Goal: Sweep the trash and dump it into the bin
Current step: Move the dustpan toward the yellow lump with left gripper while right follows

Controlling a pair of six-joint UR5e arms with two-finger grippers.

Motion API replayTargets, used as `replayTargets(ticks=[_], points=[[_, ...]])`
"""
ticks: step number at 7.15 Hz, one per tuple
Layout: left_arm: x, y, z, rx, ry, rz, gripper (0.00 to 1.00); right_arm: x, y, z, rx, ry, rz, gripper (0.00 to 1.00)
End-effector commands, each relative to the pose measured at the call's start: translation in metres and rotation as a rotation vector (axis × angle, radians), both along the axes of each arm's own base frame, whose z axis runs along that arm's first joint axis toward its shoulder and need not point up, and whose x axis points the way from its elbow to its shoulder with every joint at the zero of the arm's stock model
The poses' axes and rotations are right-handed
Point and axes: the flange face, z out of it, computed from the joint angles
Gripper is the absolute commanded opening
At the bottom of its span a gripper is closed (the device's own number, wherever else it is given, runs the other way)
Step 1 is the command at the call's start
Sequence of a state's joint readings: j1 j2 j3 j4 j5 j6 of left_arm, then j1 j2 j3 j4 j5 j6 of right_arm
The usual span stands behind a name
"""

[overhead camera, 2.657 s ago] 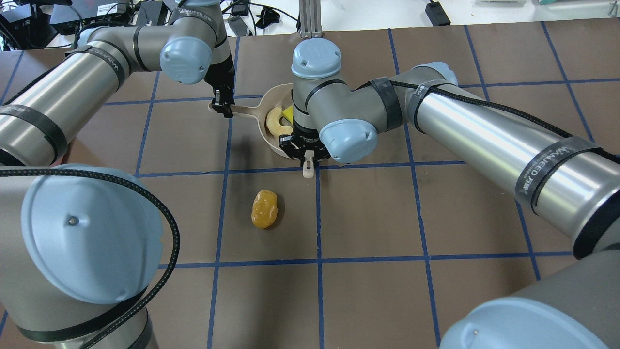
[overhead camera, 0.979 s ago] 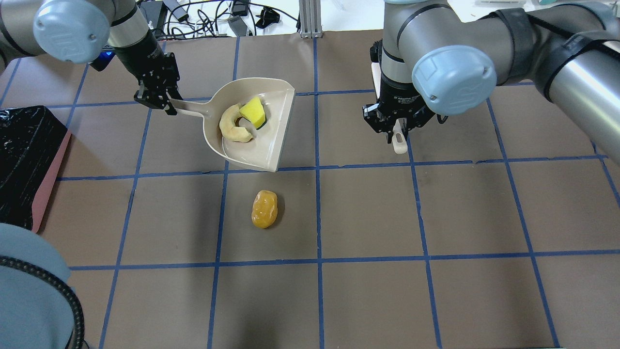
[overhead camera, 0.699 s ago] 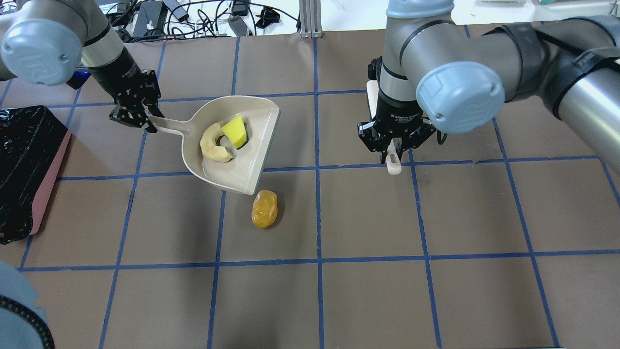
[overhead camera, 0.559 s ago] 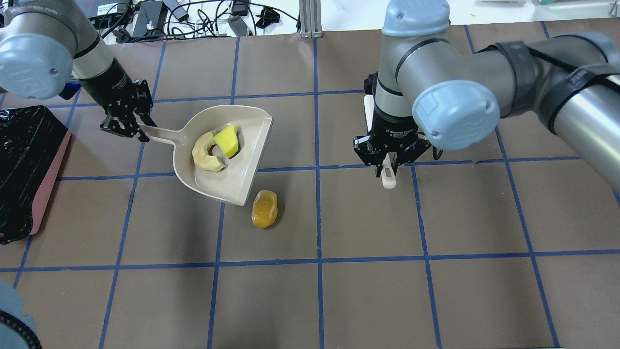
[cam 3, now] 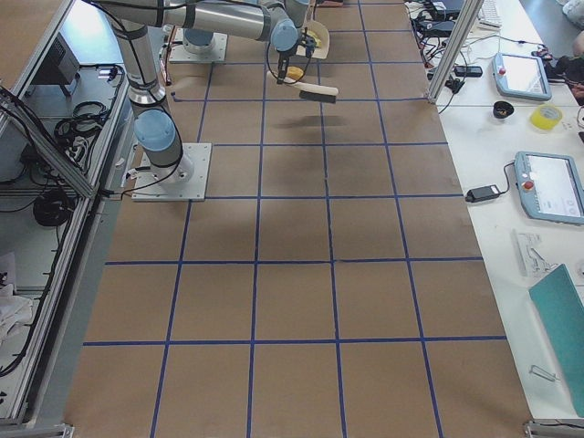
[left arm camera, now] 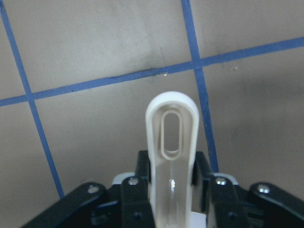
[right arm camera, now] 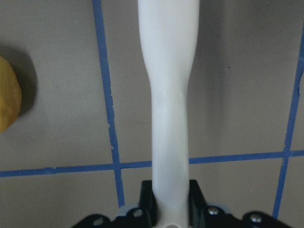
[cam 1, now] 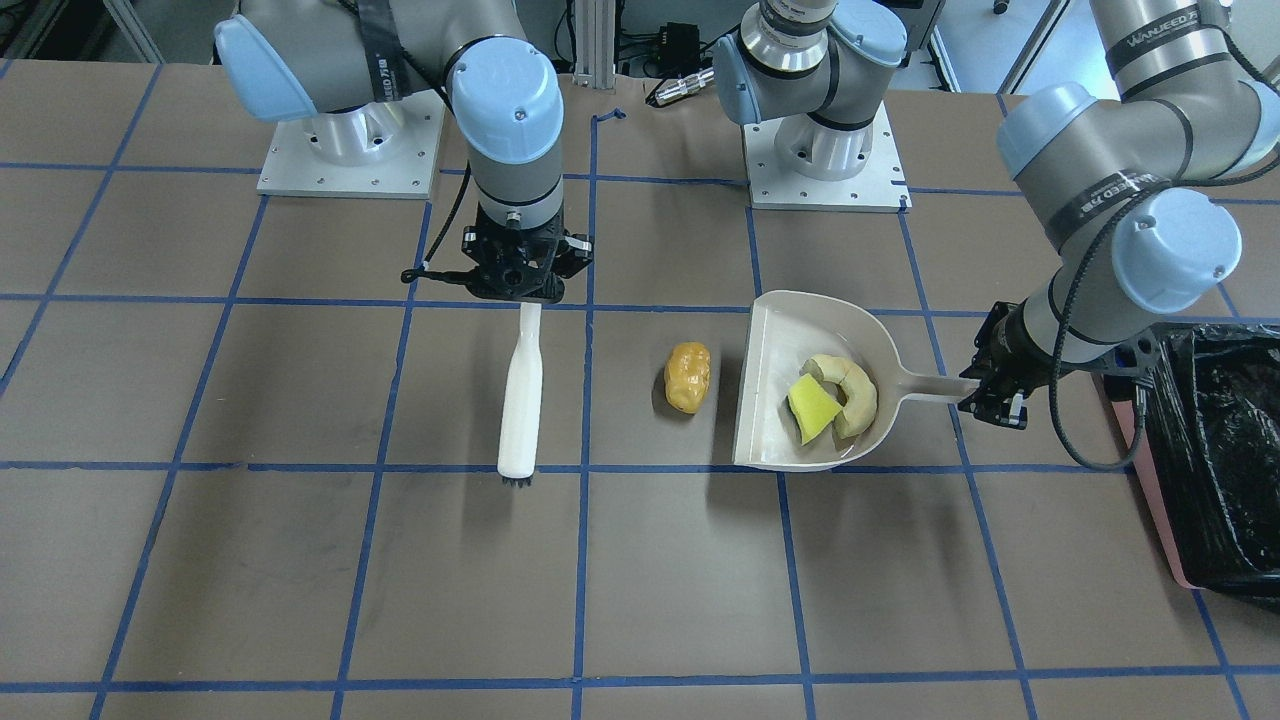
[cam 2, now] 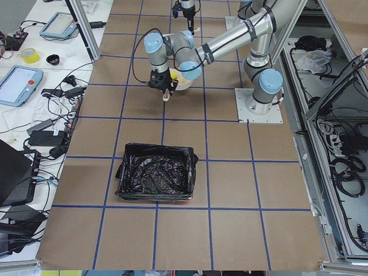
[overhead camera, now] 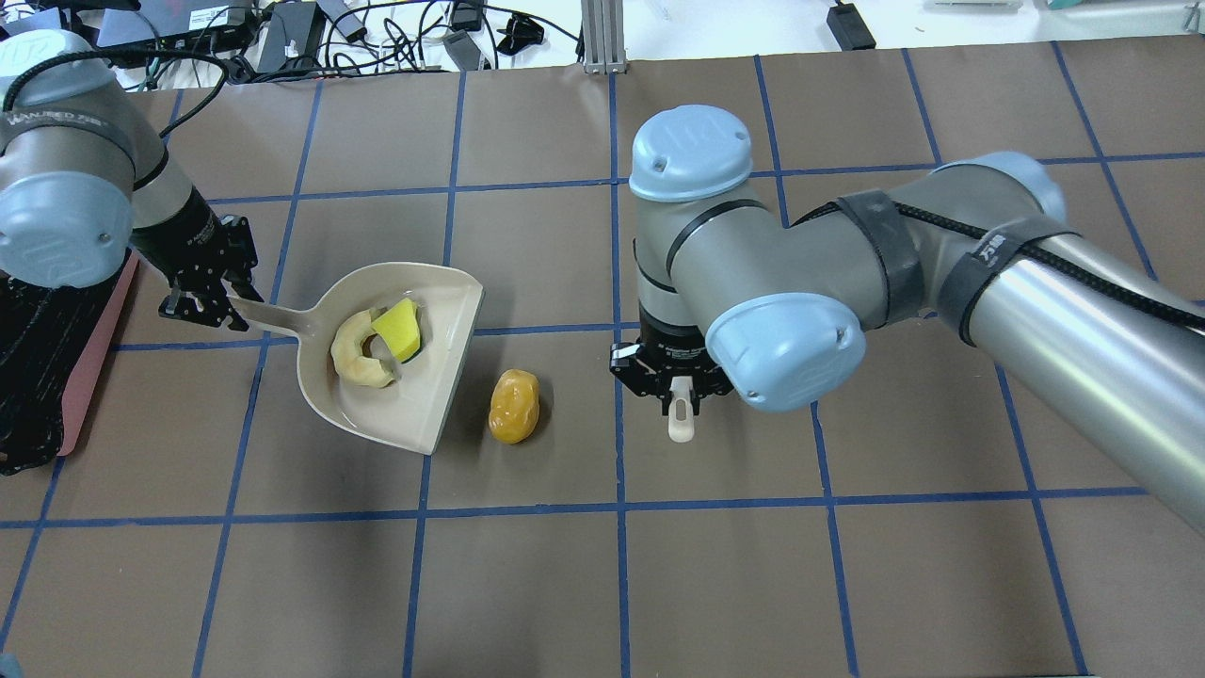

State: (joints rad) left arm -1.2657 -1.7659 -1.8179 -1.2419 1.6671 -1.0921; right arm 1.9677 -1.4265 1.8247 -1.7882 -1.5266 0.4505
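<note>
The orange-brown lump (overhead camera: 514,406) lies on the brown table, also in the front view (cam 1: 688,377). My left gripper (overhead camera: 202,306) is shut on the handle (left arm camera: 171,137) of the beige dustpan (overhead camera: 414,405), whose open edge faces the lump, a small gap away. In the pan lie the cream crescent slice (overhead camera: 353,350) and the yellow wedge (overhead camera: 400,330). My right gripper (overhead camera: 673,377) is shut on a white brush (cam 1: 520,400), held on the lump's other side. The black-lined pink bin (overhead camera: 28,377) stands at the left edge, behind my left gripper.
Blue tape lines grid the table. The two arm bases (cam 1: 822,150) stand at the robot's side. My right forearm (overhead camera: 1036,311) spans the right half of the overhead view. Cables and tablets lie beyond the table's far edge (overhead camera: 452,28).
My left arm has carried the dustpan, slice and wedge inside, nearer and leftward, its open edge now beside the lump. My right arm has brought the brush nearer, to the lump's right.
</note>
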Motion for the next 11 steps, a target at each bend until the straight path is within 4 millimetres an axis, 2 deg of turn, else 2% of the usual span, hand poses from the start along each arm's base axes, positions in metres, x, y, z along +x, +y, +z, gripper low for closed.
replayTargets(ticks=[1, 3, 4, 6, 7, 9, 11], points=[[-0.008, 0.013, -0.006, -0.018, -0.073, 0.105, 0.0, 0.018, 0.028, -0.018, 0.024, 0.024, -0.008, 0.0], [-0.052, 0.019, -0.014, -0.003, -0.127, 0.117, 0.0, 0.028, 0.048, -0.04, -0.022, 0.008, -0.015, 0.0], [-0.06, 0.024, -0.019, 0.007, -0.131, 0.116, 0.0, 0.043, 0.062, -0.048, -0.073, -0.004, -0.059, 0.0], [-0.059, 0.042, -0.04, 0.014, -0.174, 0.097, 0.0, 0.061, 0.08, -0.052, -0.074, -0.002, -0.062, 0.0], [-0.06, 0.046, -0.05, -0.001, -0.176, 0.098, 0.0, 0.069, 0.083, -0.057, -0.042, -0.027, -0.086, 0.0], [-0.068, 0.047, -0.051, -0.006, -0.172, 0.1, 0.0, 0.088, 0.088, -0.057, -0.011, -0.066, -0.105, 0.0], [-0.082, 0.044, -0.045, -0.034, -0.18, 0.13, 0.0, 0.107, 0.1, -0.07, -0.008, -0.066, -0.07, 0.0]])
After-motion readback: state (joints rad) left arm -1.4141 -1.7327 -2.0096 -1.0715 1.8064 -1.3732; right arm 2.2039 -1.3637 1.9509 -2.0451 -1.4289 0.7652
